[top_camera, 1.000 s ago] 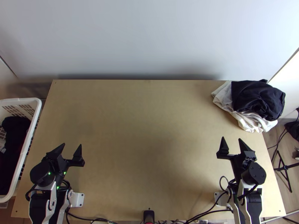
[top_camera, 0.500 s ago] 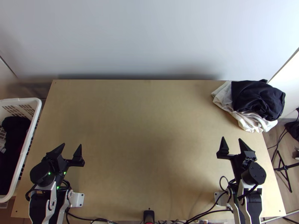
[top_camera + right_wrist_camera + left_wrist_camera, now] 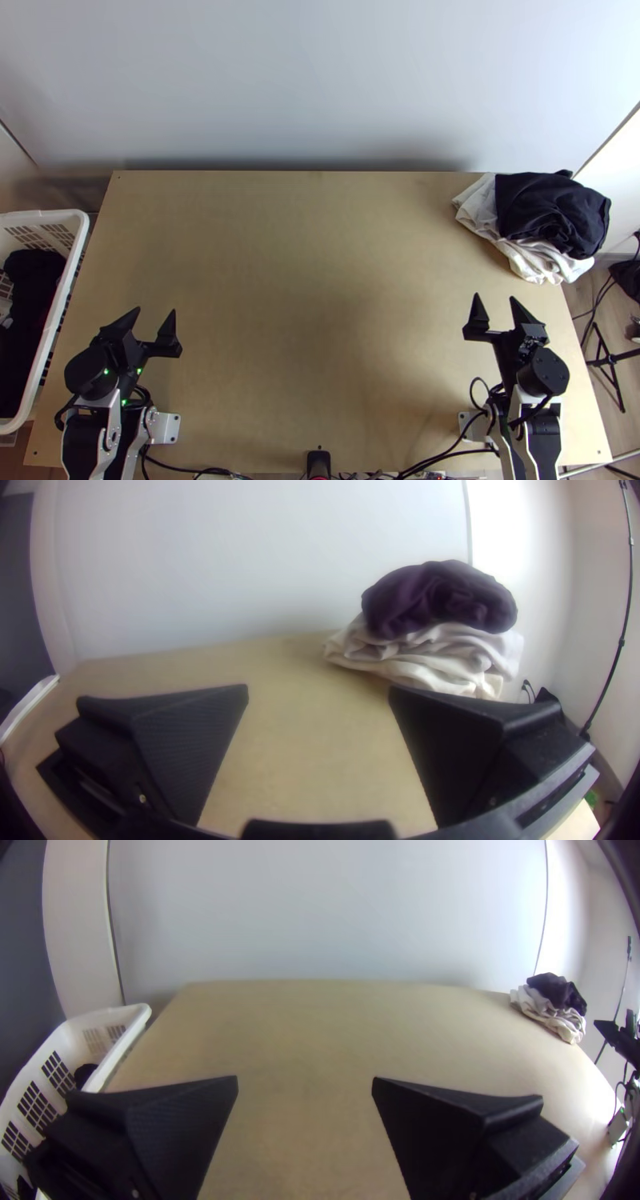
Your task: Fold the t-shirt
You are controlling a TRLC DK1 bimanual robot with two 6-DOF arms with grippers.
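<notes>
Bunched dark cloth [image 3: 548,210] lies on top of crumpled white cloth [image 3: 532,258] at the table's far right corner; which piece is the t-shirt I cannot tell. In the top view my left gripper [image 3: 154,312] stands open over the near left of the table, far from the pile. My right gripper [image 3: 495,298], open too, is nearer the camera than the pile, with a gap between. The left wrist view has my left gripper [image 3: 305,1081] with bare table between its fingers. In the right wrist view, beyond my right gripper [image 3: 319,688], the dark cloth [image 3: 437,600] rests on the white cloth [image 3: 427,660].
A white basket [image 3: 74,264] holding dark cloth stands beyond the table's left edge. Behind the wooden table [image 3: 304,272] rises a pale wall. Cables run along the near edge between the arm bases, and a black stand [image 3: 608,360] is on the floor at right.
</notes>
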